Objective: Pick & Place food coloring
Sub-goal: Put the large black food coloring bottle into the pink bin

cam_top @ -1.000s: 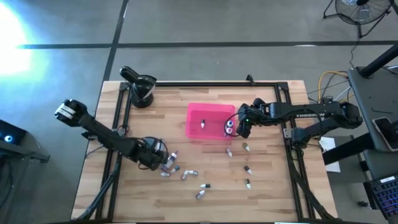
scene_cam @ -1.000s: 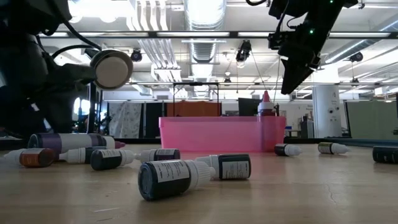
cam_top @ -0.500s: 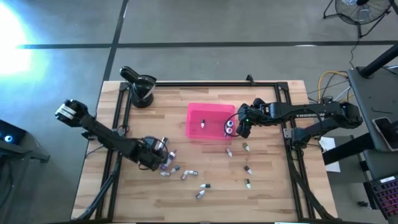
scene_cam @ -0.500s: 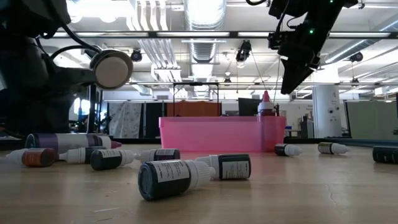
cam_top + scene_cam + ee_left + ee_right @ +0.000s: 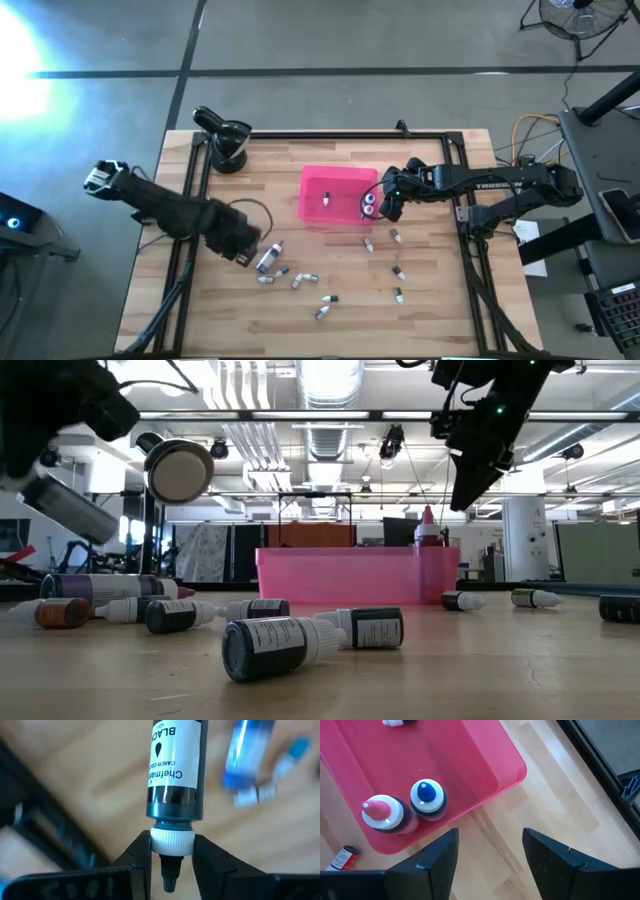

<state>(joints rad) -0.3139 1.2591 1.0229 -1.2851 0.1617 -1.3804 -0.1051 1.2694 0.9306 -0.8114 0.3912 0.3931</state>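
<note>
The left gripper (image 5: 171, 870) pinches the ribbed white cap of a black food-coloring bottle (image 5: 175, 770), a smooth dark cylinder with a white label, held clear above the wooden slat table (image 5: 230, 320) at its left side. The right gripper (image 5: 487, 855) hangs with fingers spread and empty over the near right corner of the glossy pink plastic tray (image 5: 470, 765). Two bottles stand upright in that corner, one red-tipped (image 5: 382, 812), one blue-tipped (image 5: 427, 797); a third lies farther in. About ten small bottles (image 5: 305, 280) lie scattered on the wood.
</note>
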